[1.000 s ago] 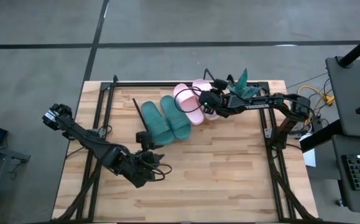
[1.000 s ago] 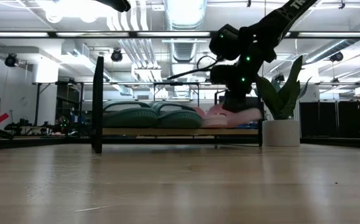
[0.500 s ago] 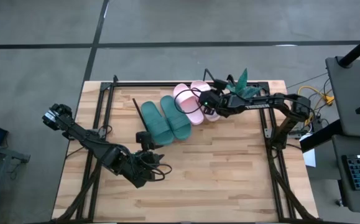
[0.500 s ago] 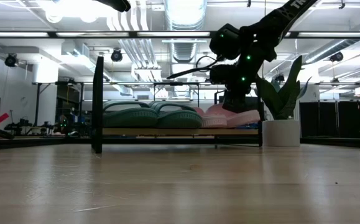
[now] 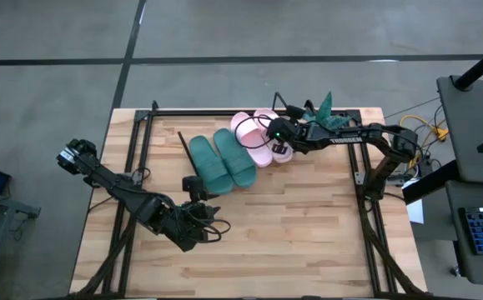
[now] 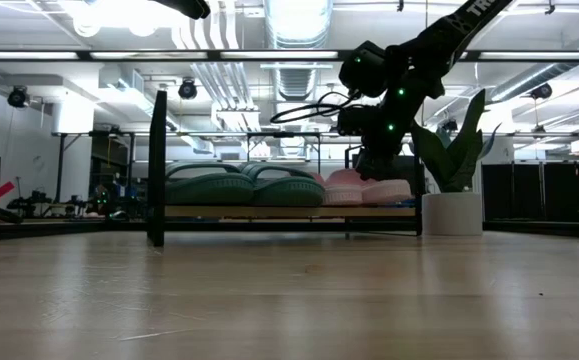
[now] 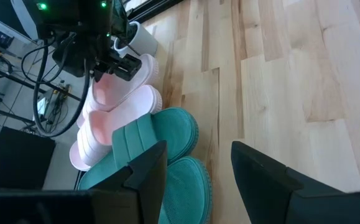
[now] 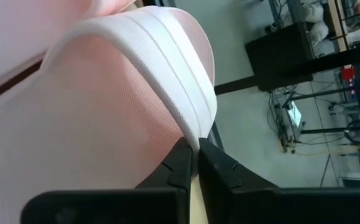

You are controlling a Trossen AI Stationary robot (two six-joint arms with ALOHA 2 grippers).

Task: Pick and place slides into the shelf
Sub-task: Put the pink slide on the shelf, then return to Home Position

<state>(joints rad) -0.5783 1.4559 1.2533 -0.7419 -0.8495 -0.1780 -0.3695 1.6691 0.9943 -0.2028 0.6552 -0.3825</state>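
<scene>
Soft foam, four slides: you have two dark green slides [image 5: 223, 160] and two pink slides [image 5: 254, 137] lying side by side on the slanted shelf [image 6: 289, 211]. Your right end effector [image 5: 278, 142] reaches out slanting down, pinched narrow on a pink strap. Your left end effector [image 5: 198, 193] waits half-spread, empty, low over the bench [image 5: 291, 233].

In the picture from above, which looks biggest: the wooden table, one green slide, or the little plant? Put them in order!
1. The wooden table, by far the biggest.
2. One green slide.
3. The plant, smallest, though the right arm covers part of it, so that is less sure.
</scene>
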